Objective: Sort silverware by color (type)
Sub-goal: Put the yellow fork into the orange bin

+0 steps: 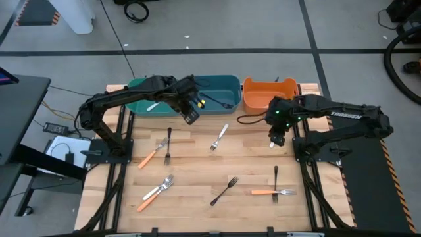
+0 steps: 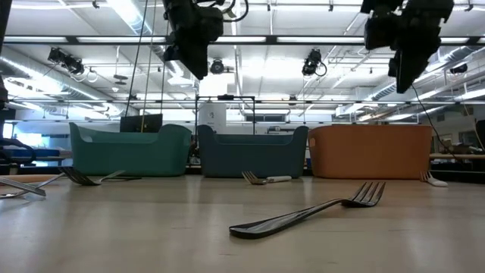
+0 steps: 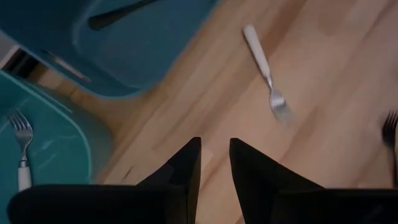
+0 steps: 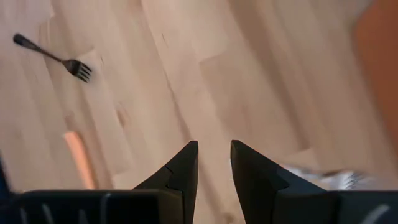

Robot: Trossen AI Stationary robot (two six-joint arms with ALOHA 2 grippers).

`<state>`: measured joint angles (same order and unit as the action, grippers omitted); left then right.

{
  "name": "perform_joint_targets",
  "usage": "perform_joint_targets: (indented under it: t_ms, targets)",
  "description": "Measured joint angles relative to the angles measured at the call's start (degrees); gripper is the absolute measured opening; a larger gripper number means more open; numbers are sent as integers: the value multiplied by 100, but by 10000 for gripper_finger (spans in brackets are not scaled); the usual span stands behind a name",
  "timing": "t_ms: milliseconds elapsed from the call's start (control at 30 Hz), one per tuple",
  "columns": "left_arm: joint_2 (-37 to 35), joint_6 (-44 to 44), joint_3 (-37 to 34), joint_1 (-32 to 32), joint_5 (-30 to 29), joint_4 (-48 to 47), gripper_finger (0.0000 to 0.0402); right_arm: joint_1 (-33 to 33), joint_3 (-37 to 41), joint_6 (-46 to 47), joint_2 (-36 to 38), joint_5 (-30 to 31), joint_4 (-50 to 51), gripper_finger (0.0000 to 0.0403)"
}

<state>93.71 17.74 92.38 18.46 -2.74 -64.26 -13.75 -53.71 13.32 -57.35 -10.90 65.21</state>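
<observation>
Forks and knives lie scattered on the wooden table: a white fork (image 1: 220, 137) (image 3: 267, 68), black forks (image 1: 168, 145) (image 1: 225, 189) (image 1: 275, 179), and orange-handled pieces (image 1: 151, 157) (image 1: 273, 192) (image 1: 156, 192). One white fork (image 3: 22, 149) lies in the teal bin (image 1: 141, 100). A black piece (image 1: 222, 103) lies in the blue bin (image 1: 227, 85). My left gripper (image 1: 191, 112) (image 3: 214, 155) hangs open and empty above the blue bin's near edge. My right gripper (image 1: 276, 137) (image 4: 214, 158) hovers open in front of the orange bin (image 1: 270, 92), just beside a white piece (image 4: 336, 180) on the table.
The three bins stand in a row along the table's far edge (image 2: 129, 148) (image 2: 254, 152) (image 2: 371, 150). A black fork (image 2: 311, 212) lies near the middle of the near half. Bare wood shows between the two grippers and along the table's centre.
</observation>
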Motion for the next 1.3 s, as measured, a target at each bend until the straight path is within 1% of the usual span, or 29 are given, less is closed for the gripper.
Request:
perform_joint_targets:
  t_ms: [167,333,567,700,767,867,1033,1167,1300]
  targets:
    - [0,-362,0,-151,0,-352,94,499,4,649,-350,-524,-132,102]
    - [0,-699,0,-263,-2,-602,94,1323,4,1377,-629,-642,-393,107]
    - [0,-1239,0,-404,-1,-623,94,2692,4,2318,-951,-361,-853,105]
    - [0,-1295,0,-497,0,-572,94,3510,4,2926,-1209,4,-1097,105]
    - [0,-1301,0,-554,0,-578,94,3819,4,3251,-1340,73,-1317,105]
    - [0,-1308,0,-638,0,-567,94,4216,4,3495,-1543,74,-1721,105]
    - [2,-1306,0,-732,3,-324,94,4806,4,3621,-1958,74,-2335,104]
    - [2,-1302,0,-752,0,-251,94,5175,4,3842,-2364,77,-2449,104]
    - [2,-1242,0,-752,0,-206,94,5341,4,3965,-2709,277,-2451,104]
